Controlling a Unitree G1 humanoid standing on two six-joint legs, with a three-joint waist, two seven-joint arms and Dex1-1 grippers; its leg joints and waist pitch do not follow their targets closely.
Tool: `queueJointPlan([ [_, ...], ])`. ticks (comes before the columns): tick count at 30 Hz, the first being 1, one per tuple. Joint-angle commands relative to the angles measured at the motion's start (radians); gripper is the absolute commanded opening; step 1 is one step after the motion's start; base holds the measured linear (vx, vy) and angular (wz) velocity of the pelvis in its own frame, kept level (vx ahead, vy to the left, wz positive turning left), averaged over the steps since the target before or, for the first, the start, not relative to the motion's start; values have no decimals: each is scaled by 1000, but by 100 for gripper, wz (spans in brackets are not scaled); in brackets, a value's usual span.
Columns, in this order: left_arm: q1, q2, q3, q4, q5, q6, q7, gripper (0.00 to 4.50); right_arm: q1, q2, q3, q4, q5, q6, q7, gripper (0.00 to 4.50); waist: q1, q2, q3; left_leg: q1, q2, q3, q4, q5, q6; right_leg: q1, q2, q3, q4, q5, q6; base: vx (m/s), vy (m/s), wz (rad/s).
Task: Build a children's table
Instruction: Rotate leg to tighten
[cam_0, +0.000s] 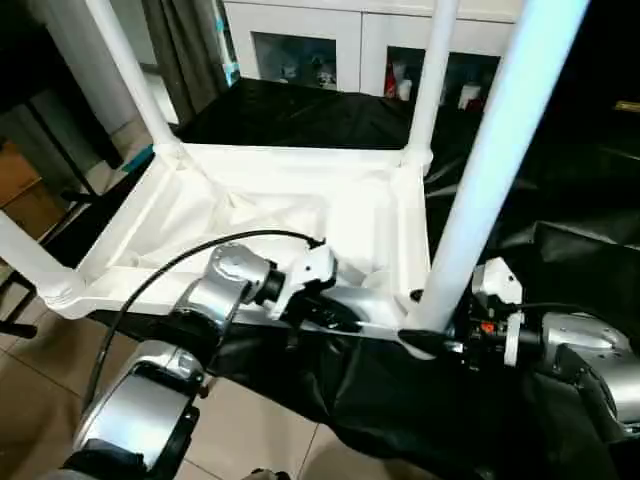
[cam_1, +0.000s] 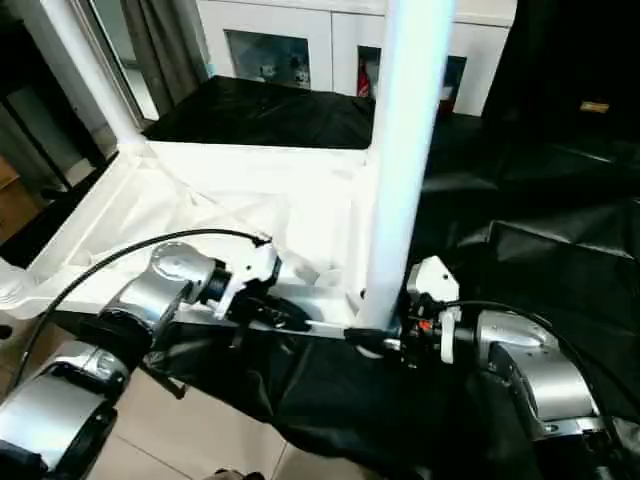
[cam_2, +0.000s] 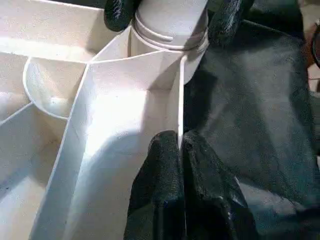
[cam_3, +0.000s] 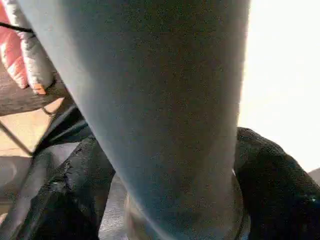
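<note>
At the near right corner of an upturned children's table (cam_0: 290, 215), lying on a black-draped tabletop (cam_0: 300, 115), the right gripper (cam_0: 440, 345) holds its jaws wide around the base of the fourth leg (cam_0: 480, 180), standing in its corner socket (cam_2: 167, 40). The left gripper (cam_2: 180, 150), jaws pinched shut on the table's thin rim (cam_2: 179, 100), steadies the top. Three other legs already stand. A firm seat likely depends on keeping the leg plumb, pressing straight down and holding the rim braced against sliding.
</note>
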Motion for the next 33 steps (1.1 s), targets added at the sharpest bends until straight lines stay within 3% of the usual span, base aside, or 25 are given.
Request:
queueJointPlan([
  [1,12,20,-10,-22,0,10,-27,0,19,-8,21,-7,-5,18,19,319,0,-26,-52,31,39,-11,-68,-161,143,45,-19,11,-51,-42,-291,0,0,0],
  [5,20,25,-13,-33,-4,14,-28,0,26,-6,32,-16,3,23,18,283,0,-26,-53,32,37,-10,-67,-160,127,44,-19,14,-50,-27,-289,0,0,0],
  [11,26,16,-6,-38,-7,23,-5,0,53,11,36,-31,20,39,6,260,2,-25,-57,29,34,-10,-59,-111,153,45,-17,13,-43,43,-291,0,0,0],
  [13,25,9,-1,-37,-8,27,17,0,61,21,32,-34,21,42,-9,258,3,-26,-57,29,34,-10,-59,-115,154,45,-18,13,-43,40,-292,0,0,0],
  [14,25,5,2,-36,-7,29,33,0,67,29,30,-37,21,44,-22,258,5,-20,-56,30,34,-10,-60,-127,149,44,-19,12,-45,23,-292,0,0,0],
  [15,24,-2,6,-33,-5,29,58,0,71,38,24,-39,20,47,-42,258,3,-23,-55,30,34,-10,-61,-133,146,44,-17,12,-46,16,-289,0,0,0],
  [19,-10,-71,34,23,18,30,261,0,33,168,-4,111,-54,-19,-264,257,-5,-23,-46,33,34,-11,-74,-235,86,37,-19,14,-62,-138,-269,0,0,0],
  [20,-17,-84,38,33,21,35,295,0,22,191,-6,148,-70,-40,-302,256,-12,-24,-43,37,32,-11,-78,-282,57,31,-22,14,-70,-215,-255,0,0,0],
  [22,-37,-125,47,60,25,55,379,0,-2,249,-14,238,-111,-89,-415,254,-28,-24,-36,35,29,-21,-90,-347,7,35,-21,11,-82,-343,-205,-26,3,-1],
  [25,-54,-168,55,79,25,69,448,0,-13,310,-31,269,-124,-84,-524,253,-41,-22,-27,47,28,-21,-97,-425,-13,23,-19,13,-97,-421,-179,0,0,0],
  [26,-60,-184,57,85,24,74,471,0,-16,333,-36,274,-128,-77,-564,252,-49,-24,-26,52,24,-24,-100,-461,-21,25,-20,9,-106,-473,-160,0,0,0],
  [29,-75,-234,45,98,30,49,507,0,-38,427,-52,284,-143,-77,-696,252,-49,-24,-28,53,25,-29,-105,-463,-24,20,-19,12,-111,-478,-136,0,0,0],
  [31,-80,-238,42,110,41,32,515,0,-44,445,-61,294,-136,-92,-690,308,-53,-21,-26,53,24,-31,-108,-494,-25,18,-19,10,-116,-507,-121,0,0,0],
  [33,-83,-237,37,119,53,16,520,0,-46,452,-64,297,-121,-99,-674,322,-55,-21,-26,57,23,-31,-108,-513,-24,15,-19,10,-120,-520,-115,0,0,0],
])
